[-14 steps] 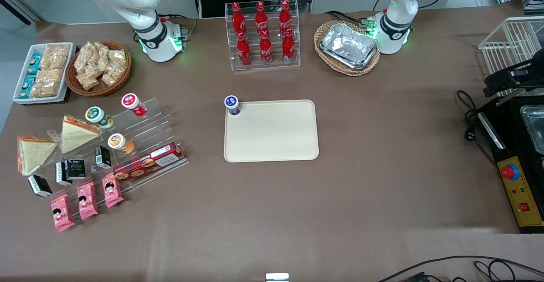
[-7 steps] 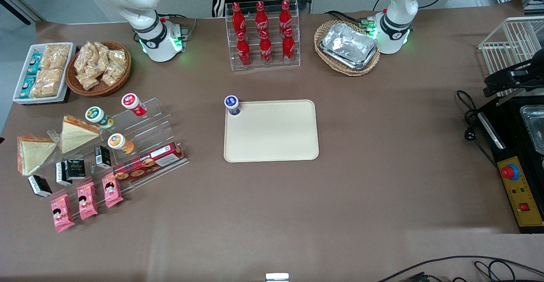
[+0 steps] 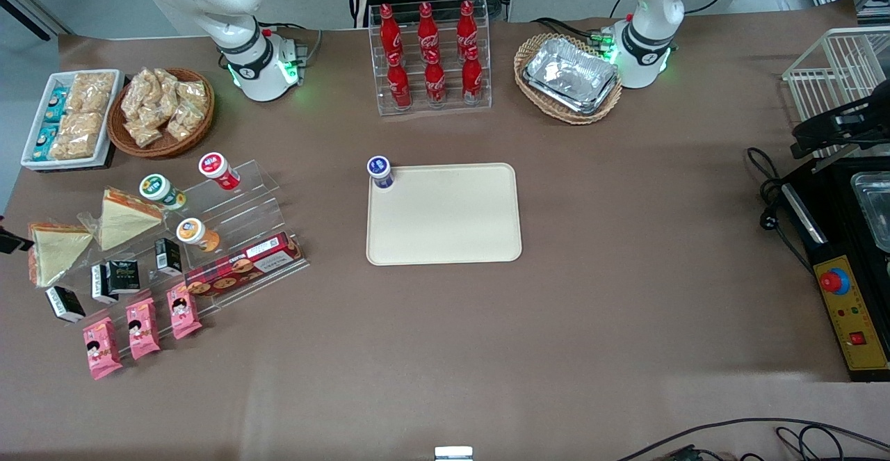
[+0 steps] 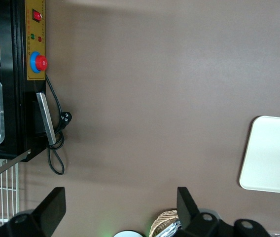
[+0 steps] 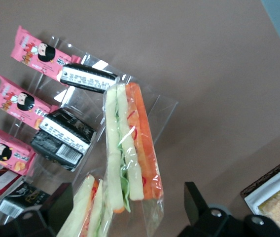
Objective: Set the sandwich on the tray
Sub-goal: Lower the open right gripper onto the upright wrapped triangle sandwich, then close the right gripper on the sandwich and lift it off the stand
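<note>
Sandwich: on edge beside its twin, unheld. Gripper: directly above it, fingers apart, poised to grasp. Tray: toward the parked arm from sandwich, awaiting it.

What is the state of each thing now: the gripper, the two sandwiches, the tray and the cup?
Gripper: open, above the sandwich, holding nothing.
Sandwich: wrapped, not gripped, at the working arm's end of the table.
Other sandwich: wrapped, untouched, beside the first.
Tray: flat on the table, no sandwich on it.
Cup: upright, lid on, at a corner of the tray.
</note>
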